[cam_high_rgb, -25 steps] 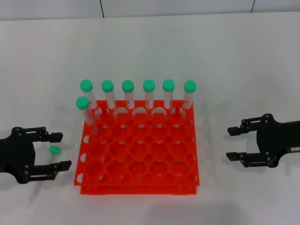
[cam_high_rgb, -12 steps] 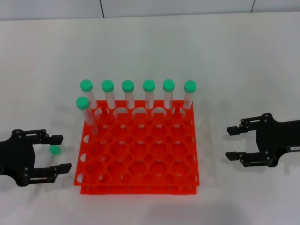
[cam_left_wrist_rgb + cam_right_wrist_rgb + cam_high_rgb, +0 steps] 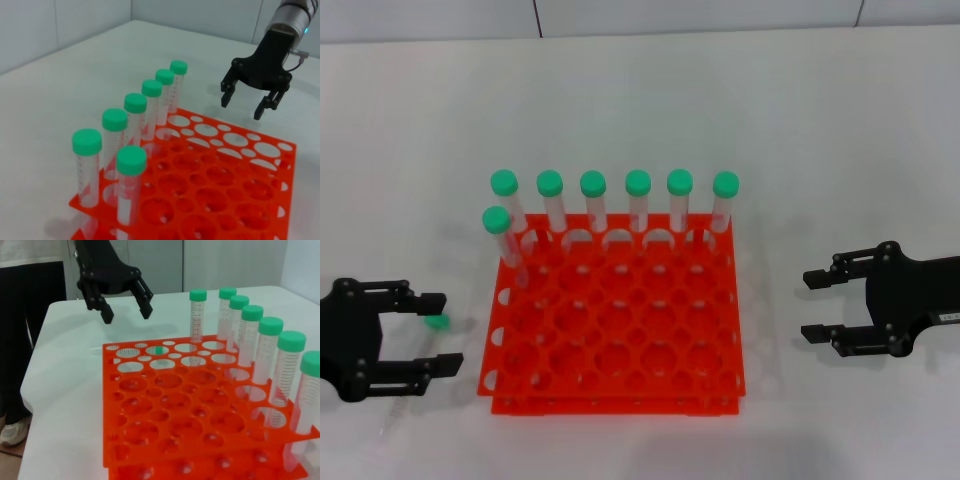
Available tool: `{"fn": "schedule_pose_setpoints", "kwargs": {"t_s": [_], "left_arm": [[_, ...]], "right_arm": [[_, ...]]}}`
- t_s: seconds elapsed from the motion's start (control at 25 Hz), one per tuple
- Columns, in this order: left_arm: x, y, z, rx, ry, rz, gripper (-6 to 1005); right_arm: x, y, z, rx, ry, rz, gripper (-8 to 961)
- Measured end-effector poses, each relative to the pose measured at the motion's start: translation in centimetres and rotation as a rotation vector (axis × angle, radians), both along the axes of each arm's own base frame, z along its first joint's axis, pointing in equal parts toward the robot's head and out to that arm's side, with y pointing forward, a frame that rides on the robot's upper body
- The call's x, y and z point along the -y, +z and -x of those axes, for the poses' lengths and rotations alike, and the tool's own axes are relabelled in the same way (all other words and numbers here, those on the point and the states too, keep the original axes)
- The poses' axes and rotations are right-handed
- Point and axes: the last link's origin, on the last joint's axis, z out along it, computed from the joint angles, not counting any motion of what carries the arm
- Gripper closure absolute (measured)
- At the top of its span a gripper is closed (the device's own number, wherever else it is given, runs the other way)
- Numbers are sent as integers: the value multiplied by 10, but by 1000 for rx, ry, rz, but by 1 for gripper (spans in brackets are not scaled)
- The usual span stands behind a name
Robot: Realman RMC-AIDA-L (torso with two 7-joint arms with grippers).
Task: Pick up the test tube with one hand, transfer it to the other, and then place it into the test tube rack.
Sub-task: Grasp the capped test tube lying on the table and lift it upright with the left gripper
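The left gripper (image 3: 418,331) has its fingers wide apart and empty near the worktop's left edge, above the loose test tube (image 3: 410,372), which lies flat with its green cap between the fingers and its clear body running toward the near edge. Closing on the round cap alone could squirt the tube away or tip it. The test tube rack (image 3: 618,325) stands just beside, easily knocked. The right gripper (image 3: 818,305) waits spread and empty toward the right edge.

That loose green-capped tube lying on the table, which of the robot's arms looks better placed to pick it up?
The left. The left gripper hangs open right over the test tube beside the test tube rack. The right gripper, also open, waits across the rack, far from it.
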Motion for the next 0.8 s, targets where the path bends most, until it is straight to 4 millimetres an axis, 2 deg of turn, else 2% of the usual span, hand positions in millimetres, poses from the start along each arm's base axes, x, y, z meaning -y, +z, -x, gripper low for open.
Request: {"fn": "schedule_pose_setpoints", "kwargs": {"t_s": [0.28,0.56,0.8], "left_arm": [[-1,21,-13,-69,196,54,312],[-15,14,-20,-225,453,189,317],[-30,15,-24,-338,668,200,321]], "right_arm": [[0,-2,1,1,29,-13,368],[-2,1,2,-7,34,-24,368],[-3,2,2,-3,38,-29,369]]}}
